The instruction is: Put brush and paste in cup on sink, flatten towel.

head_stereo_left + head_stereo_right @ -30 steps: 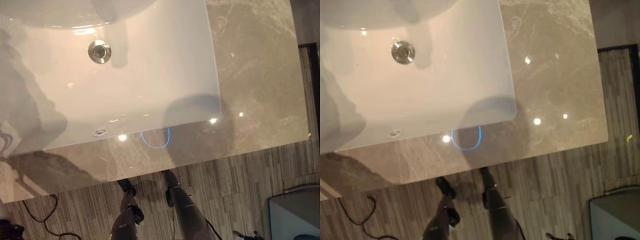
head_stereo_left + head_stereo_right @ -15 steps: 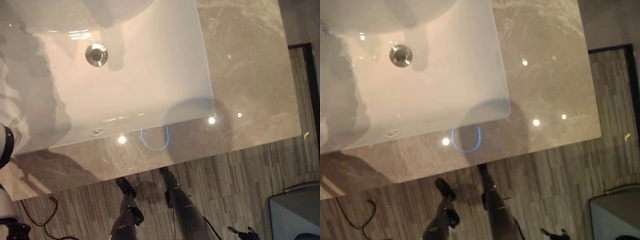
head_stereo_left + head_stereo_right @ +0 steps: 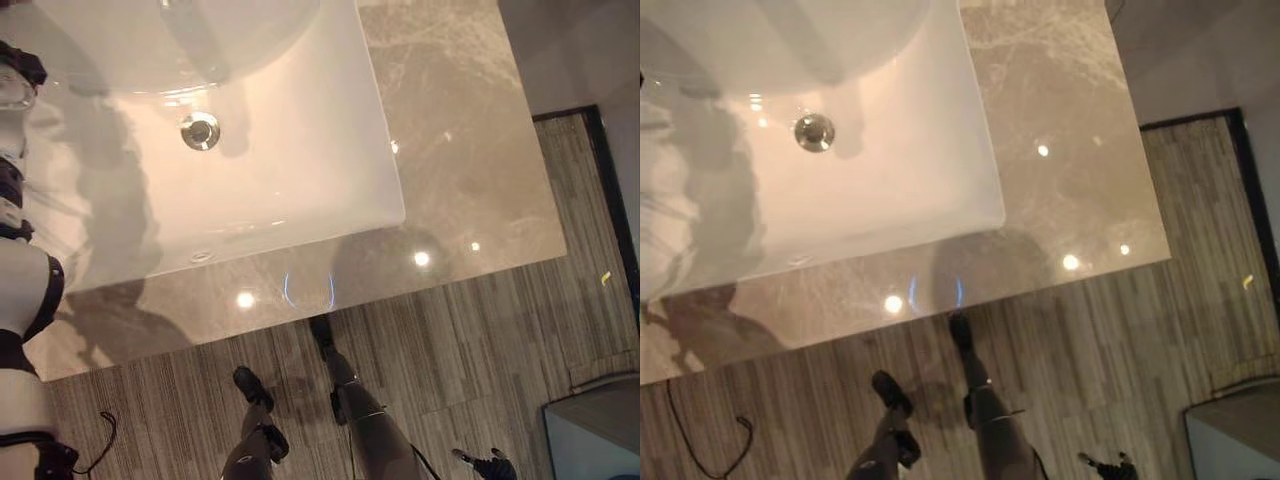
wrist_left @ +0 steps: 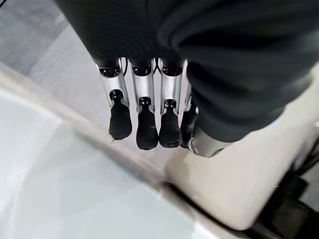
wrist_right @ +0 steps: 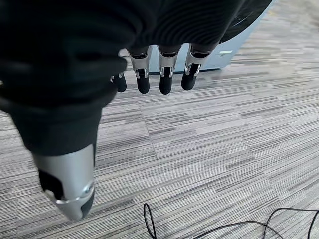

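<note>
White sink [image 3: 300, 150], rectangular, sunk in a glossy grey-brown marble tabletop [image 3: 450, 170]. Round metal drain [image 3: 200, 131] near the middle of the basin; small overflow hole [image 3: 201, 256] on the near wall. Bright ceiling-light spots mirrored on the marble along the near edge. Striped grey-brown carpet floor [image 3: 470, 360] below and to the right of the tabletop. Pale grey cabinet corner [image 3: 590, 440] at the lower right; seen also past the right hand in its wrist view.

Left hand [image 4: 149, 119]: fingers curled and together, thumb beside them, nothing held, hanging over a pale surface edge. Right hand [image 5: 154, 74]: fingers relaxed and slightly spread, empty, hanging low above the carpet.

Brush, paste, cup, towel: whereabouts cannot be told from these views.
</note>
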### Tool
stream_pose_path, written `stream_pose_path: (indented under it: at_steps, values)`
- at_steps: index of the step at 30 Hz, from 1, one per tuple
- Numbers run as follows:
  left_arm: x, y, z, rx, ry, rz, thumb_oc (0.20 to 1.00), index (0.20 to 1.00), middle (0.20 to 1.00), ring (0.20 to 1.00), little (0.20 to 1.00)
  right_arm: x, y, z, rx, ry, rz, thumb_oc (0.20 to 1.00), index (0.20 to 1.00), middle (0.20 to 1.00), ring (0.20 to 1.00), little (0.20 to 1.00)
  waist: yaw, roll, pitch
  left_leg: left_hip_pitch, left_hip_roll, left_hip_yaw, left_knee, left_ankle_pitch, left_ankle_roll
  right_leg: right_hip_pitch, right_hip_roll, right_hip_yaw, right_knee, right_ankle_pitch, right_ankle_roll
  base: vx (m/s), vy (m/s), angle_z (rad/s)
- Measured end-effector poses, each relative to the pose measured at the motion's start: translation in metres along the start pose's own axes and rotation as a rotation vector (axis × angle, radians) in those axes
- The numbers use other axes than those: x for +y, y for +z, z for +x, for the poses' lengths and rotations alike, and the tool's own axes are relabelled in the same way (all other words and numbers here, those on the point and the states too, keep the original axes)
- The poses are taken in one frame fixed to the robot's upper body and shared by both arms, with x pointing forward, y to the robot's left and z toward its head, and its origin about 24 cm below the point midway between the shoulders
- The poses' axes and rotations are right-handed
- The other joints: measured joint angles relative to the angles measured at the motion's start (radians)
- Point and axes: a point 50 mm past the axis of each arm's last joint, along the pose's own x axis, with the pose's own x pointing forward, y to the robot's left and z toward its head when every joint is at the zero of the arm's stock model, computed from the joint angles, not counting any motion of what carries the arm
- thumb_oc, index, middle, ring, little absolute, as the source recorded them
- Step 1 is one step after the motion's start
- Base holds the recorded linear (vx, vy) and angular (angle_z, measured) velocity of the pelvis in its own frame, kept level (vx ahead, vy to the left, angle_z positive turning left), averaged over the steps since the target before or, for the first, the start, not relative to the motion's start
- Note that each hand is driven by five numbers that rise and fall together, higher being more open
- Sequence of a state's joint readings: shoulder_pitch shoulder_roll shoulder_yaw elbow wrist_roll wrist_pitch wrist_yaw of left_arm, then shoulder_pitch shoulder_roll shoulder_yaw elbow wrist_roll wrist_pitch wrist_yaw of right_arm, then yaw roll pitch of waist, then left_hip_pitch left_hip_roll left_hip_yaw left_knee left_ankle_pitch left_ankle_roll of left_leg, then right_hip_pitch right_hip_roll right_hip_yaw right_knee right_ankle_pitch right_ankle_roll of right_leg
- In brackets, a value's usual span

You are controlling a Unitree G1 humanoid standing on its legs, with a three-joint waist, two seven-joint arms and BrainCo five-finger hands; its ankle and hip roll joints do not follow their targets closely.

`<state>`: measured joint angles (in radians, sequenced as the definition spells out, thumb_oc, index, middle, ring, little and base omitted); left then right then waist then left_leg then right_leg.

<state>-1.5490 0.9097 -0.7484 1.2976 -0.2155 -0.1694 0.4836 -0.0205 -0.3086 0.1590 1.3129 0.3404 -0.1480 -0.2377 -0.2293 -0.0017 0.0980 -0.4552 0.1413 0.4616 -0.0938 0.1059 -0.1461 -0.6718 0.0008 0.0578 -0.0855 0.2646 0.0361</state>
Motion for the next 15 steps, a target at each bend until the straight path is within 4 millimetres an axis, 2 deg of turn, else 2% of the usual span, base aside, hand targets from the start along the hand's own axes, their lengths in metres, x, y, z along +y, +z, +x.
stream_pose_path:
  at_steps: [3, 5, 9, 10, 12, 15]
  values:
    - [-0.016, 0.008, -0.005, -0.017, -0.04, -0.021, 0.2, 0.2, 0.2, 0.2, 0.2, 0.003, 0.012, 0.002, -0.012, 0.008, -0.001, 1.0, 1.0, 1.0, 1.0, 1.0, 0.0, 0.003, 0.002, 0.053, -0.003, -0.025, -0.001, 0.0, 0.0, 0.065, -0.008, -0.023, 0.0, -0.011, 0.002, -0.04, 0.04, 0.19]
    - [-0.028, 0.01, -0.011, -0.037, -0.078, -0.029, 0.2, 0.2, 0.2, 0.2, 0.2, 0.005, 0.016, 0.003, -0.015, 0.011, -0.011, 1.0, 1.0, 1.0, 1.0, 1.0, 0.021, 0.013, 0.002, 0.108, -0.008, -0.044, -0.005, -0.003, 0.004, 0.13, -0.019, -0.044, 0.0, -0.022, 0.001, -0.08, 0.099, 0.2]
    - [-0.047, -0.013, -0.028, 0.006, -0.164, -0.005, 0.2, 0.2, 0.2, 0.2, 0.2, 0.007, 0.024, 0.004, -0.03, 0.029, -0.065, 1.0, 1.0, 1.0, 1.0, 1.0, 0.051, 0.042, -0.011, 0.179, -0.025, -0.054, -0.005, -0.019, 0.02, 0.208, -0.038, -0.052, 0.0, -0.036, 0.008, -0.08, 0.07, 0.14]
    - [-0.053, -0.024, -0.035, 0.035, -0.189, 0.003, 0.2, 0.2, 0.2, 0.2, 0.2, 0.008, 0.022, 0.004, -0.029, 0.044, -0.091, 1.0, 1.0, 1.0, 1.0, 1.0, 0.05, 0.057, -0.022, 0.191, -0.031, -0.067, -0.005, -0.024, 0.026, 0.227, -0.045, -0.064, -0.001, -0.048, 0.013, -0.05, 0.042, 0.17]
    - [-0.06, -0.031, -0.042, 0.055, -0.222, -0.002, 0.2, 0.2, 0.2, 0.2, 0.2, 0.007, 0.017, 0.004, -0.006, 0.052, -0.122, 1.0, 1.0, 1.0, 1.0, 1.0, 0.058, 0.069, -0.031, 0.202, -0.04, -0.091, -0.005, -0.025, 0.027, 0.25, -0.059, -0.083, -0.001, -0.057, 0.018, -0.1, 0.072, 0.3]
    - [-0.065, -0.038, -0.051, 0.052, -0.262, -0.033, 0.2, 0.2, 0.2, 0.2, 0.2, 0.006, 0.013, 0.004, 0.021, 0.061, -0.156, 1.0, 1.0, 1.0, 1.0, 1.0, 0.081, 0.065, -0.039, 0.219, -0.053, -0.101, -0.004, -0.028, 0.033, 0.275, -0.074, -0.096, -0.001, -0.059, 0.024, -0.09, 0.066, 0.22]
